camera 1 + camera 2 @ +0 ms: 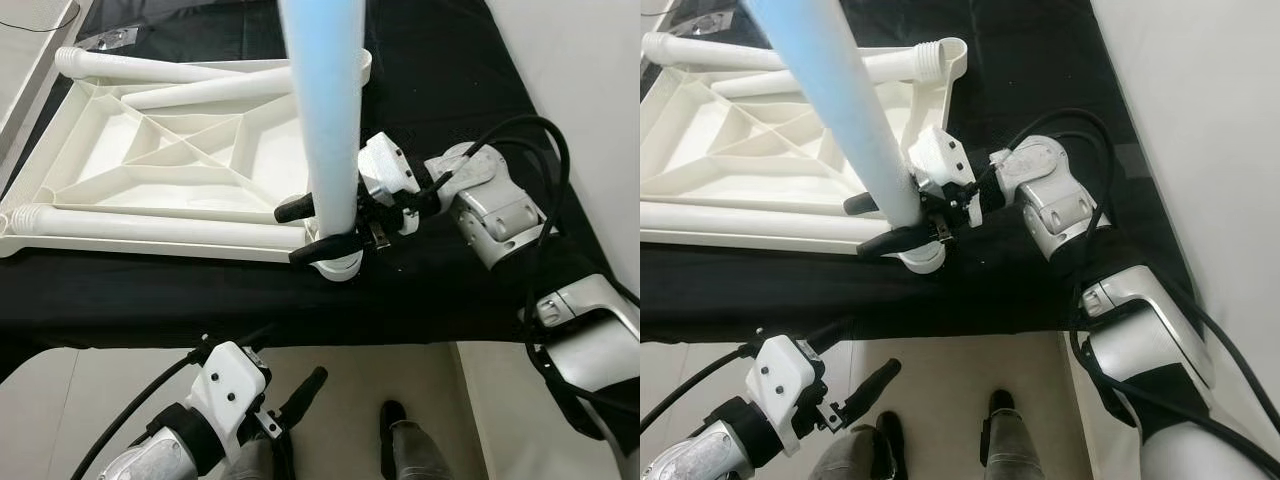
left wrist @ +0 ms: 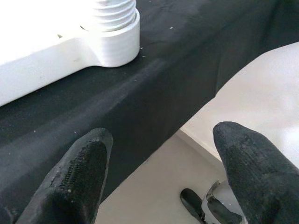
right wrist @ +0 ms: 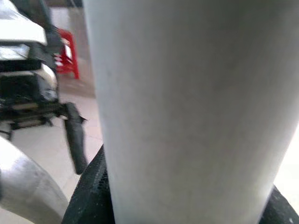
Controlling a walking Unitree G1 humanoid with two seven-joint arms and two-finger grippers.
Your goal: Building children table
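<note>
Tabletop (image 1: 150,160), white and ribbed, lies upside down on a black cloth (image 1: 450,80). Four legs: three lie flat across it, and one leg (image 1: 330,130) stands upright in the near corner socket (image 1: 343,265). The right gripper (image 1: 318,228) is clenched around that leg just above the socket. The left gripper (image 2: 163,163) hangs spread apart below the cloth's edge, over the floor (image 1: 120,390).

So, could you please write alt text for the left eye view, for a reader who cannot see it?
The right tool grips an upright white table leg standing in the corner socket of an upside-down white tabletop on a black cloth. Three more legs lie on the tabletop. The left tool hangs open, low over the floor.
</note>
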